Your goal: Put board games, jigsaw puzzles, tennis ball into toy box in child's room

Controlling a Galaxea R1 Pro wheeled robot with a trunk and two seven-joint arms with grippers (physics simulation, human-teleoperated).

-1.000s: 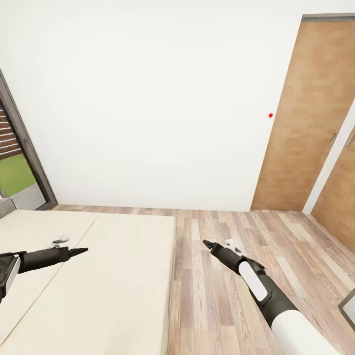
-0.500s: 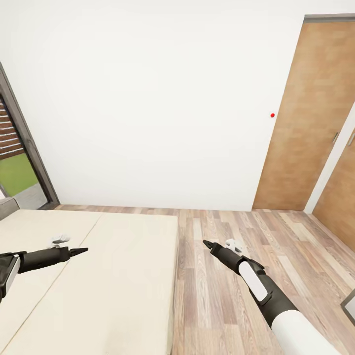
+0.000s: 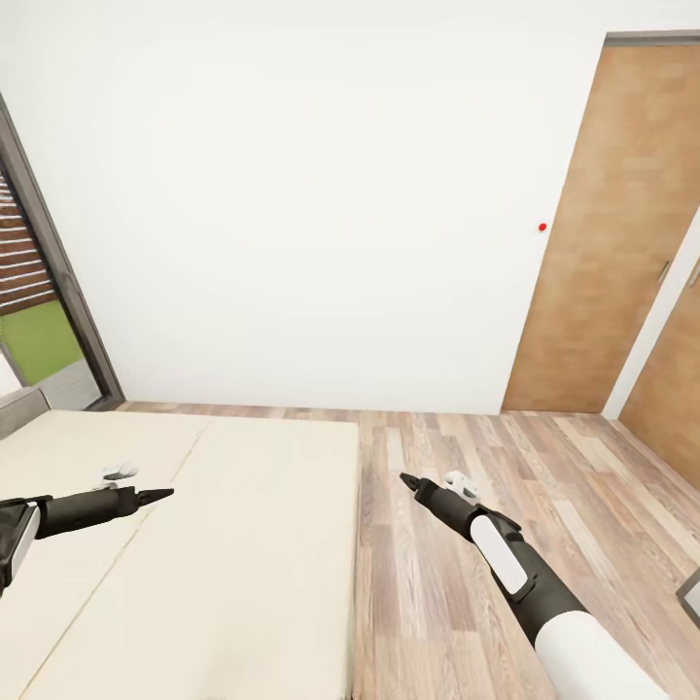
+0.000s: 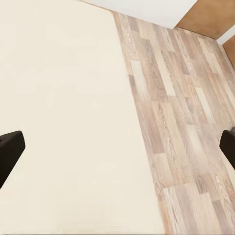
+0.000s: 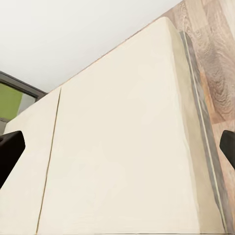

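Facing: a white wall (image 3: 292, 194), with the bed (image 3: 224, 544) below it and wood floor (image 3: 544, 467) beside the bed.
Bed: beige mattress, bare where I can see it; a seam runs down it; grey headboard (image 3: 19, 408) at its far corner by the window frame (image 3: 58, 282).
My left gripper (image 3: 160, 495): hangs over the mattress, empty; in the left wrist view its dark fingers (image 4: 10, 152) sit far apart at the frame edges, so it is spread wide.
My right gripper (image 3: 408, 481): over the floor just beside the bed's edge, empty; fingers (image 5: 10, 152) likewise wide apart.
Door (image 3: 622, 233): brown wood, in the wall beyond the floor, well apart from the bed.
Red dot (image 3: 542, 227): on the wall, near the door.
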